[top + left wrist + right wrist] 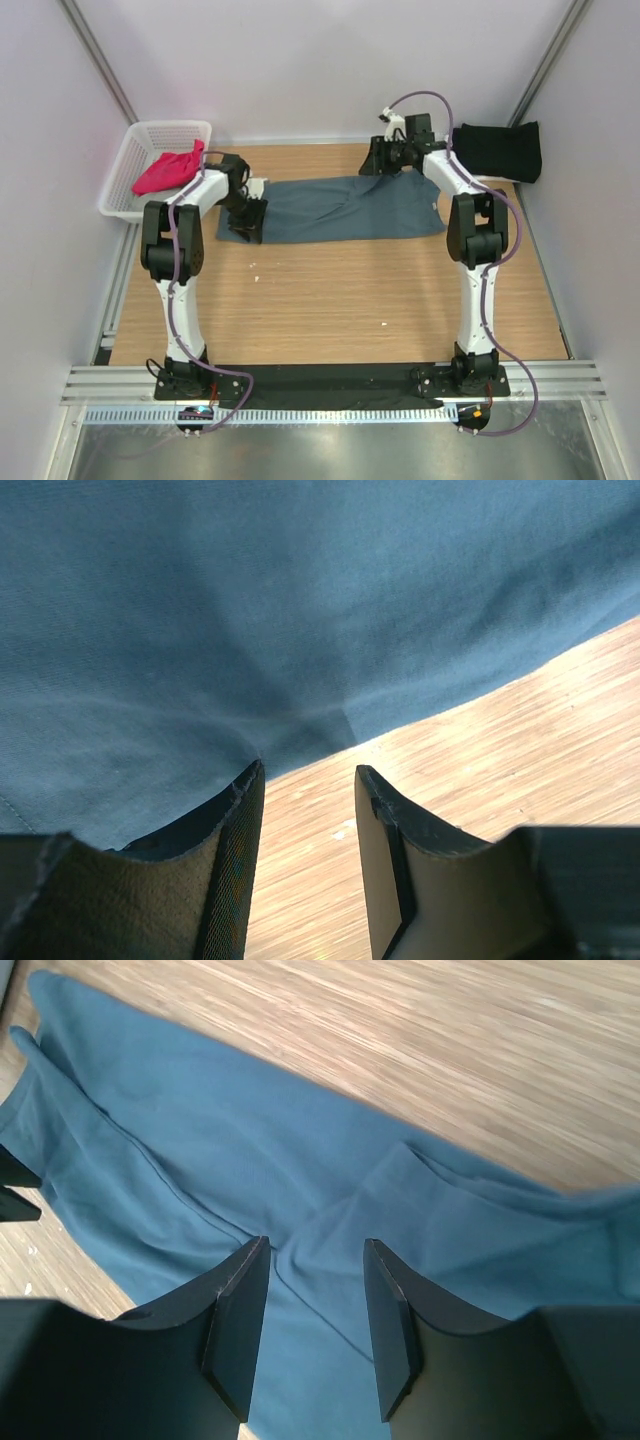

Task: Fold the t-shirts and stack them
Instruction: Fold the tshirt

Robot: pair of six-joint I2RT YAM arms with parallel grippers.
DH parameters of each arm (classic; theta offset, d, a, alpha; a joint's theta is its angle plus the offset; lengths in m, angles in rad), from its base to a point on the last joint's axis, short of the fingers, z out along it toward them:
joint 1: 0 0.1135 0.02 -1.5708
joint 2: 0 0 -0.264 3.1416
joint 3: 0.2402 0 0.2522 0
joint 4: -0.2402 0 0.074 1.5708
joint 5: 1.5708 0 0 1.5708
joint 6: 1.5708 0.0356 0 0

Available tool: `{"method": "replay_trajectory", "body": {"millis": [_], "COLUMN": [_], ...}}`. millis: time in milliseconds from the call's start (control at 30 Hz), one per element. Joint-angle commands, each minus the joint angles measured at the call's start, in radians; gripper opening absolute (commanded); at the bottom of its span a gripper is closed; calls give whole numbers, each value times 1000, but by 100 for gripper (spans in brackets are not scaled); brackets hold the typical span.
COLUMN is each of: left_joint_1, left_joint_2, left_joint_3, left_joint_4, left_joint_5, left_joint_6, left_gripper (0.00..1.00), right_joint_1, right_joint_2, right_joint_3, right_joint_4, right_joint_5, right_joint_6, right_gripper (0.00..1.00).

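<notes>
Flanking the slate t-shirt (pixel 340 208) sit basket (pixel 122 175) and black t-shirt (pixel 500 150).

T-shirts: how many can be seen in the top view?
3. Blue-grey shirt laid out mid-table; black shirt at the far right edge; magenta shirt in the white basket, far left. Another could be hidden under these.

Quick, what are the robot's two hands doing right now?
Left gripper: jaws open, holding nothing, at the blue-grey t-shirt edge.
Right gripper: jaws open, holding nothing, above that shirt.
</notes>
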Motion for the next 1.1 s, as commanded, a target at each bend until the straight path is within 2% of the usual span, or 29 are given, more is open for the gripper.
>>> {"method": "replay_trajectory", "body": {"millis": [0,267,400,633,733,900,933,1067], "left_joint_1": [-11,-21,-27,-29,-29,-31,-31,-29], "left_joint_2": [-62,-73,-71,-63,-60,-57,-57,-57], "left_joint_3": [-13,-28,-25,-21,-22,-22,-22,-21], "left_joint_4": [17,17,17,17,17,18,18,18], "left_joint_5": [11,12,15,17,18,17,17,15], "left_joint_6": [-12,-18,-21,-23,-24,-24,-24,-23], "left_gripper": [43,43,42,43,43,42,43,43], "right_joint_1": [29,66,72,82,89,100,106,114], "right_joint_2": [44,123,144,178,187,201,204,221], "right_joint_3": [77,134,145,168,170,168,168,179], "right_joint_4": [31,7,16,22,25,30,31,44], "right_joint_5": [2,228,287,315,317,317,317,315], "right_joint_6": [2,-47,-85,-120,-130,-140,-143,-143], "right_gripper": [48,47,46,41,34,30,25,22]}}
